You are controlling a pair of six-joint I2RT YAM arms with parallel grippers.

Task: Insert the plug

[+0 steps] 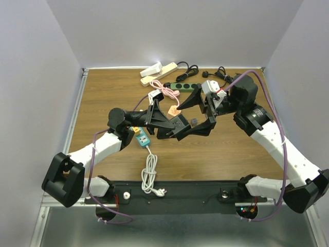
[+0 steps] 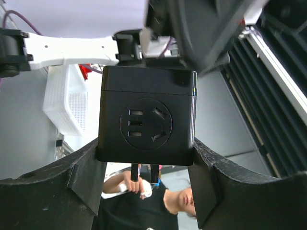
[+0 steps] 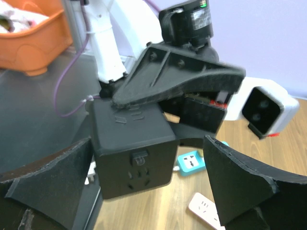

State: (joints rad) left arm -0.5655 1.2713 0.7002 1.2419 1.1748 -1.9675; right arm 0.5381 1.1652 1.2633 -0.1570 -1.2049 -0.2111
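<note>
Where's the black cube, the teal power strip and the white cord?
black cube (image 2: 146, 117), left wrist view, round socket face
teal power strip (image 1: 143, 139), top view, its middle
white cord (image 1: 149, 172), top view, coiled bundle

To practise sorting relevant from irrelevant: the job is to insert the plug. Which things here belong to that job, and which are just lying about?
In use:
black cube adapter, gripped by the left hand
right hand, open near it

Lying about:
green power strip
beige power strip
pink cable
black cables

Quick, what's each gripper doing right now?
Left gripper: closed on the black cube.
Right gripper: jaws wide open, gripping nothing.
</note>
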